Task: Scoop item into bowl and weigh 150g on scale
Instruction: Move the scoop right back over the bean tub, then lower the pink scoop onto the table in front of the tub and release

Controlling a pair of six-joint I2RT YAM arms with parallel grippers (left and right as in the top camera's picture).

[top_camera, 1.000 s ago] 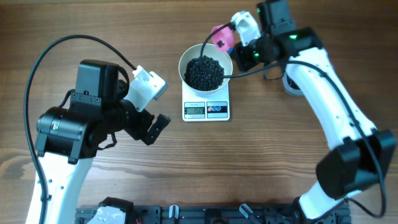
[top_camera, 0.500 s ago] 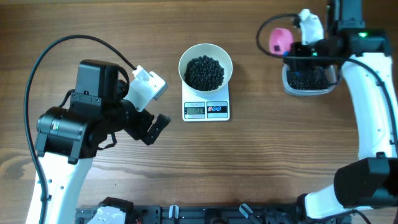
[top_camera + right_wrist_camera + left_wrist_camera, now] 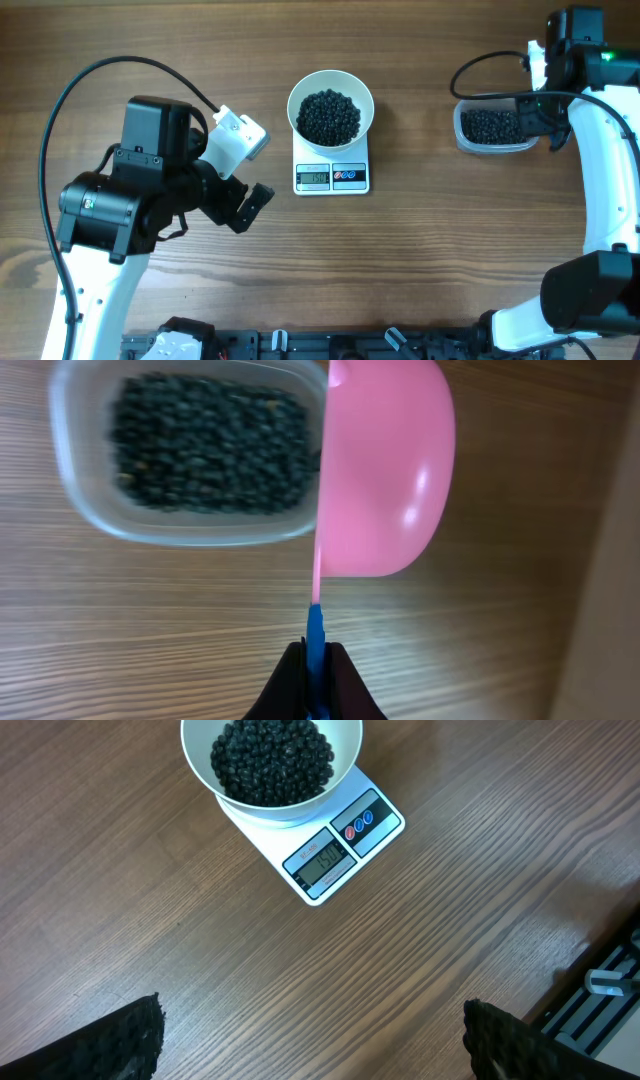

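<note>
My left pincer (image 3: 315, 1042) hangs released, its two dark fingertips (image 3: 125, 1042) spread wide over the brown wooden table (image 3: 450, 250). At its twelve o'clock in the wrist view stands the round plain white bowl (image 3: 345, 760), heaped with small round black bead-like pieces (image 3: 272, 760). The bowl sits on the flat white square digital scale (image 3: 275, 845) and covers its far half. The grey display (image 3: 320, 867) and three round buttons show on the near half, though I cannot read the digits surely. Seen from overhead, the clear rounded-rectangle plastic tub (image 3: 462, 130) lies well apart at the bowl's three o'clock, with more black pieces inside. My right pincer (image 3: 315, 665) is clenched on the blue handle (image 3: 315, 635) of the small pink plastic scoop (image 3: 385, 470). The scoop is turned on edge at the tub's three o'clock in the right wrist view, overlapping that end.
</note>
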